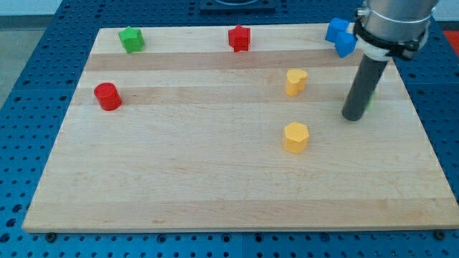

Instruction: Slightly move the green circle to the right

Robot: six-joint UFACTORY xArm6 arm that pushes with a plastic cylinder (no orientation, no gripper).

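progress: unclear, nudge underway or unstarted | green circle just a sliver, hidden behind my tip, touching its right | no hand, bare rod | tabletop

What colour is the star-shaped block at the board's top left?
Green star-shaped block, clearest in the camera view.

Surface: wide free room at view's bottom and centre-left. Obstacles on view's right: yellow hexagon block and yellow block w/ gap between; two blue blocks crowd top-right corner.
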